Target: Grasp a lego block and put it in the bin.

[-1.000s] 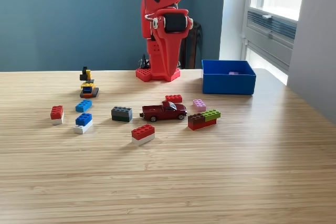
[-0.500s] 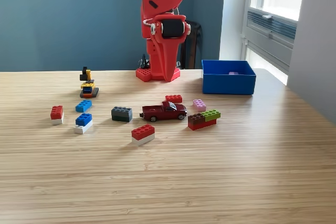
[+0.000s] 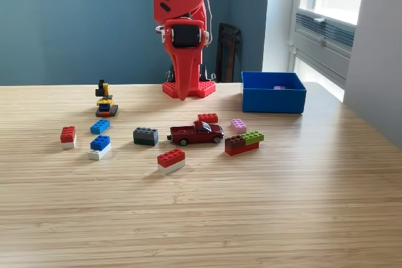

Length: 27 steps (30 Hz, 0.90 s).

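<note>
Several lego bricks lie scattered on the desk (image 3: 264, 218) in front of the red arm (image 3: 179, 4), none yet picked up. The jaws (image 3: 183, 95) point down at a tilt near the arm's base, carry nothing, and look pressed together, though the tip is too slim to be sure. The bin (image 3: 273, 97) sits on the desk towards the exterior view's right, with something small and pale purple already inside. The step in hand seems to be choosing and reaching for a brick. A sensible pick is a lone one such as the grey brick (image 3: 146, 135), which stands apart from the toy car (image 3: 196, 133); spread the jaws before descending and straddle its narrow sides.
</note>
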Motion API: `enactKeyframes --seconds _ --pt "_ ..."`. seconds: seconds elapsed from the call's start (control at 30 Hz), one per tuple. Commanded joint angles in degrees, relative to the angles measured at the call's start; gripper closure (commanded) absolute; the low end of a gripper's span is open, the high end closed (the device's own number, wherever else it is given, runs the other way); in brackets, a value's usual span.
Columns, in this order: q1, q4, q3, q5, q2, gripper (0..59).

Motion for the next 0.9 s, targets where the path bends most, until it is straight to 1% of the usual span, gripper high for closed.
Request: enactKeyframes --seconds 0.03,0.2,0.3,0.37,0.43,0.47,0.53,0.6,0.63,0.7,0.8,0.9 --pt "6.5 -0.6 -0.4 3.3 3.8 58.5" --pt "12.3 -0.9 1.3 8.6 3.8 58.5" --pt "14.8 -0.9 2.3 10.2 3.8 58.5" --pt "15.8 -1.0 3.9 12.9 3.8 57.9" --pt "16.5 -0.9 6.0 16.4 3.8 56.0" --pt "17.4 -0.8 7.0 18.5 3.8 53.7" --pt "19.2 -1.0 8.6 20.2 3.8 47.7" --pt "20.8 -1.2 9.2 23.0 3.8 44.2" --pt "21.5 -1.3 9.3 24.8 3.8 43.7" --pt "22.7 -1.3 9.3 28.4 3.8 44.0" --pt "24.3 -1.3 9.8 33.2 3.8 46.2" --pt "26.7 -1.3 10.5 36.5 3.8 47.1"
